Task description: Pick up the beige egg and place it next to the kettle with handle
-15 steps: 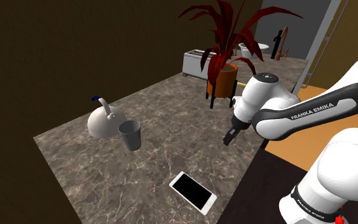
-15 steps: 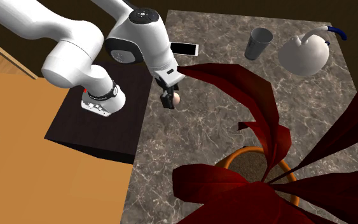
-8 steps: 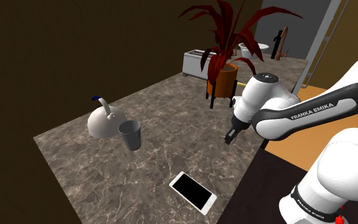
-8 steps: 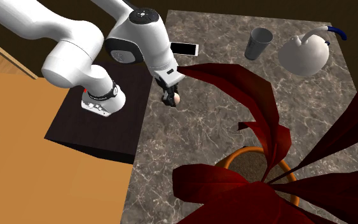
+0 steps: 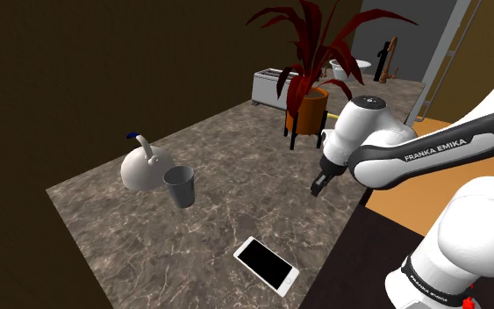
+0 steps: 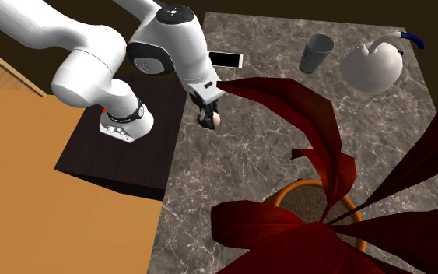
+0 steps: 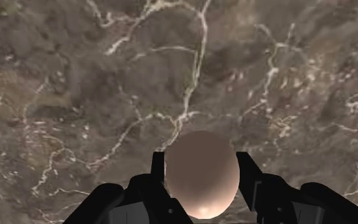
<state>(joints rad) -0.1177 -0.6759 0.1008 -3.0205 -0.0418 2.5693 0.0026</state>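
The white Franka arm (image 5: pixel 429 158) reaches out from its stand over the near edge of the dark, white-veined marble desk (image 5: pixel 227 167). Its wrist is bent so that the hand points steeply down at the stone. The black fingers (image 7: pixel 157 173) are clamped on the smooth beige egg (image 7: pixel 201 175), one against each side, and the egg's rounded end sticks out past their tips. In the second exterior view the egg sits low over the desk, close to the edge by the stand; I cannot tell whether it touches the stone. The round white kettle with a blue-tipped handle (image 5: pixel 141 167) stands well apart from the egg, near the desk's far corner. A grey tapered cup (image 5: pixel 181 185) is just beside the kettle. A flat black-screened phone (image 5: pixel 267 263) lies near the desk's edge, and a red-leaved plant in an orange pot (image 5: pixel 308 98) stands partway along the desk.
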